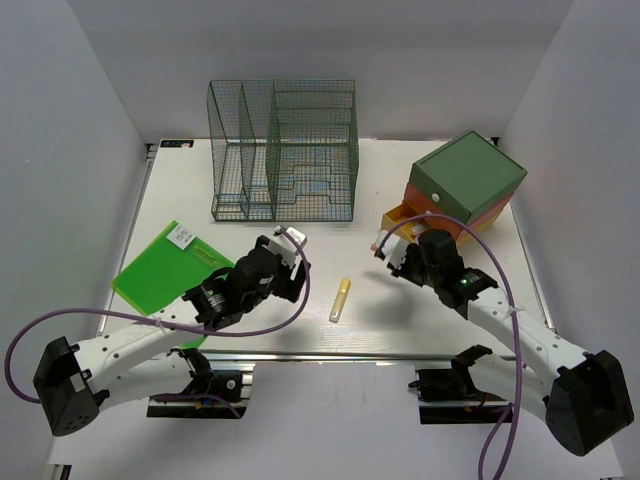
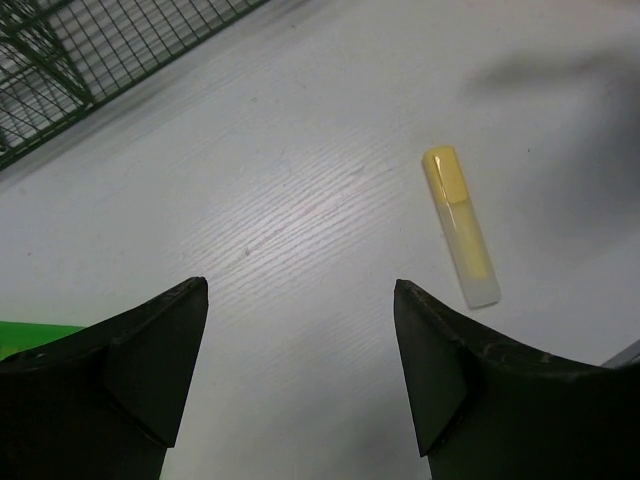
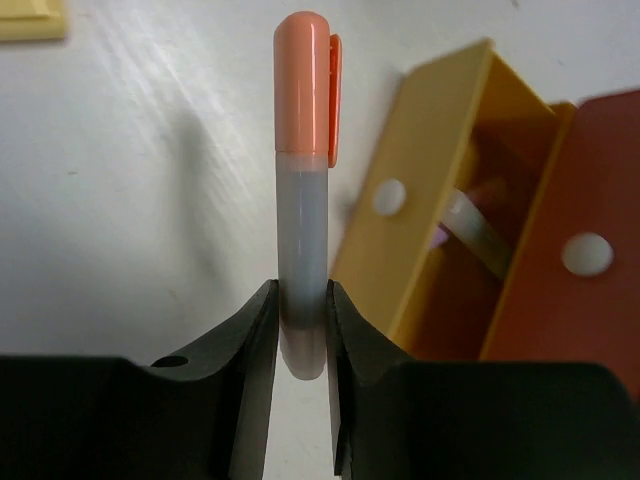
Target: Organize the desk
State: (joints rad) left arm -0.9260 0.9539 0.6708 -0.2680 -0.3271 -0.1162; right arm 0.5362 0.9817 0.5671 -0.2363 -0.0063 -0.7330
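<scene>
Orange-capped marker (image 3: 303,180) pinched in right tool (image 3: 302,300), beside yellow drawer (image 3: 430,170) edge

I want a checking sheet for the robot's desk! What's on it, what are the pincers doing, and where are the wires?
Surface: white desk, flat, no spills seen.
Job's things: orange-capped marker held beside the open yellow drawer; yellow highlighter lying loose mid-desk; green sheet flat at the left.
Clutter: nothing seen.
Pincers: left pincer open and empty, above the desk near the highlighter; right pincer shut on the marker.
Cables: a purple cable loops off each arm.
Surroundings: green wire rack at the back, green-topped drawer box back right, white walls.
</scene>
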